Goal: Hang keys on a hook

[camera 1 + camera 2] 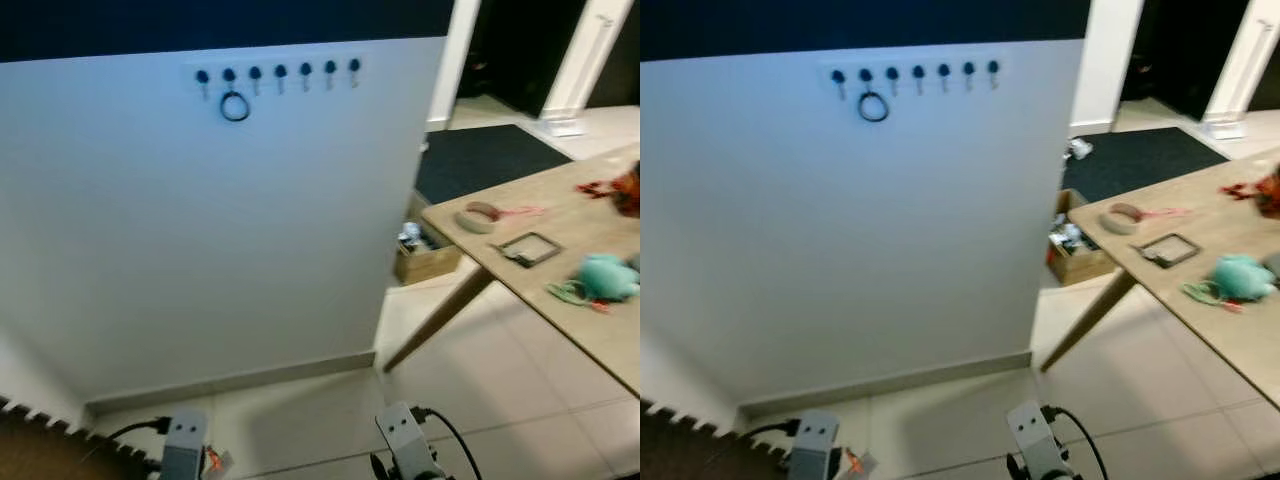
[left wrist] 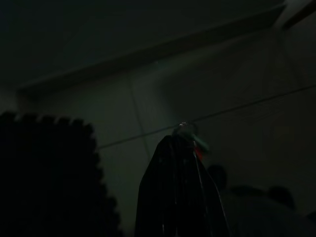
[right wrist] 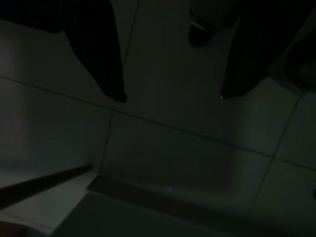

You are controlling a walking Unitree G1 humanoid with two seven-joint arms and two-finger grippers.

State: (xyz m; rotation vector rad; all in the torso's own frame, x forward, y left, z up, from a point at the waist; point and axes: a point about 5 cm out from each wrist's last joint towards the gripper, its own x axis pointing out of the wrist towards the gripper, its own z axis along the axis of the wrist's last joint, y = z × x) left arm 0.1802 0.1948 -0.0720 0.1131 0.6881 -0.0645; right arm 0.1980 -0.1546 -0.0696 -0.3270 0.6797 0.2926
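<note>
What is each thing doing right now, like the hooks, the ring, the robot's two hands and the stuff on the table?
Hook rack: on the white wall, seven hooks.
Black ring: hanging from the second hook.
Left gripper: low over the floor, shut on keys.
Right gripper: low, fingers open, holding nothing.
Wooden table: standing to the right.
Teal toy: lying on the table.
Cardboard box: open on the floor.

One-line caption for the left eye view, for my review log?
Row of wall hooks with a black ring on one, wooden table at right, both arms low.
</note>
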